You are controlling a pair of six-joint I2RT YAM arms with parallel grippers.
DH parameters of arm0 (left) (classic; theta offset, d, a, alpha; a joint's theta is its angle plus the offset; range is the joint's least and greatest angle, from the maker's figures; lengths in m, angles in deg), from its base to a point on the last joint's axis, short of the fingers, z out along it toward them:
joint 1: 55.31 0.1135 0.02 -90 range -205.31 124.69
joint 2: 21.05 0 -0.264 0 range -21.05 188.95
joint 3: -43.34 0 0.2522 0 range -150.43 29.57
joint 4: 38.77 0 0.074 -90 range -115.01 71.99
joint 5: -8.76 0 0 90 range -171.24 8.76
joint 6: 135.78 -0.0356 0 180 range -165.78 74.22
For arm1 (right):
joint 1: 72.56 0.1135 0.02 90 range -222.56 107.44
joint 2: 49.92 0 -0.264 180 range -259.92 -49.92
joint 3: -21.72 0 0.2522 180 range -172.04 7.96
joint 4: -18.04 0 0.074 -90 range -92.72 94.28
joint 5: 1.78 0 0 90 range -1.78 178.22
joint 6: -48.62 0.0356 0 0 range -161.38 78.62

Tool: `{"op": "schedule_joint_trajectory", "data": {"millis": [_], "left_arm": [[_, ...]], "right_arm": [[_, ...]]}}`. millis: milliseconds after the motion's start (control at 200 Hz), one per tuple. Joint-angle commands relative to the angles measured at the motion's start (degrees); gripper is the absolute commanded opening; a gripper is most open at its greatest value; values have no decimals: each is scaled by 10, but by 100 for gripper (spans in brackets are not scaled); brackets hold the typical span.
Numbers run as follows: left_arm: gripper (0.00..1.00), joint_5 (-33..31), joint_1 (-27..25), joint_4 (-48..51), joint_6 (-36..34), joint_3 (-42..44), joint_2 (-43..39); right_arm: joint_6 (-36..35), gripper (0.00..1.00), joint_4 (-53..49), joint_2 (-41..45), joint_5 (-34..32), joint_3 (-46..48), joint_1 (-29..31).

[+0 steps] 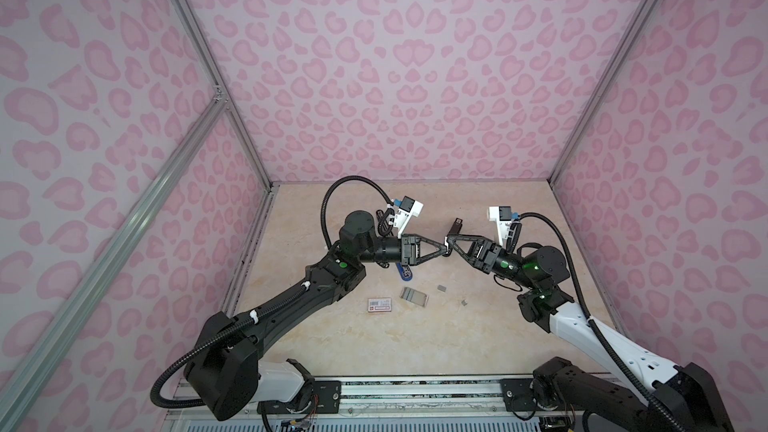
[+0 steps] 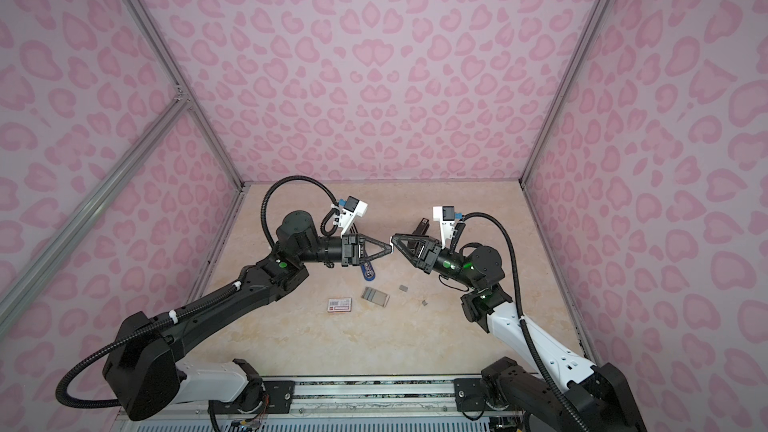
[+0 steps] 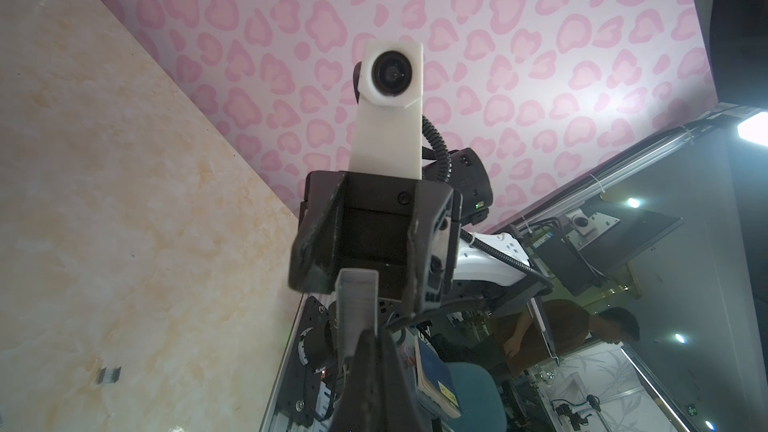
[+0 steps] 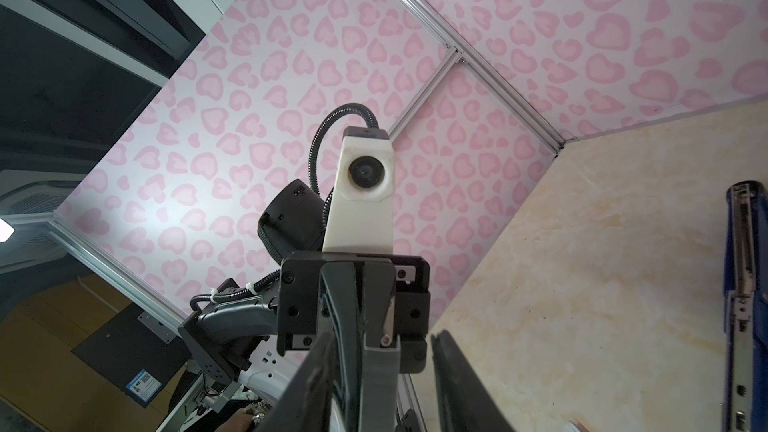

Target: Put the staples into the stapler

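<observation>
Left gripper [image 3: 368, 340], nearest the L wrist cam: clamped tight on one staple strip [image 3: 357, 305], a silvery U-channel held mid-air, free end pointing at right gripper [image 1: 449, 239]. R jaws stand apart, one on each side of the strip's free end; no contact visible in R wrist view.

Step (est.): arm-to-arm handover or regrip of the strip, above mid-table [image 1: 374, 347]. Loading not begun.

Blue stapler [image 4: 744, 284]: on table, partly under L gripper's body in both top views. Lies opened, metal magazine rail exposed, no strip seen in it.

Next (est.): R needs to close square on strip's sides w/o snapping it, and L lets go only after. Then carry down and line up w/ rail.

Around: spare strips [image 1: 414, 297] side by side nr stapler. 2 small broken bits [image 1: 441, 288], [image 1: 464, 303] to their right. White-red barcoded box [image 1: 379, 305] to their left. Small black item [image 1: 456, 226] on far side, type unclear.

Obstruction: L arm hangs over stapler and may block approach to rail.
</observation>
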Motion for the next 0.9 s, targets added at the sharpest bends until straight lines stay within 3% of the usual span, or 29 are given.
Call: {"op": "schedule_joint_trajectory", "data": {"millis": [0,470,710,765,840,895], "left_arm": [[3,9,0,-26,2,2,-2],[3,6,0,-24,2,4,1],[4,2,0,-16,-4,5,-1],[9,0,0,-11,-5,5,-2],[25,-3,2,-4,-6,5,-2],[29,-4,4,-2,-6,8,-5]], "right_arm": [[1,37,26,-4,10,-4,3],[4,18,35,-11,23,-6,3],[5,15,39,-12,28,-8,5],[1,14,32,-11,27,-9,4],[-5,14,22,-8,24,-8,4],[-11,14,12,-5,22,-10,2]]}}
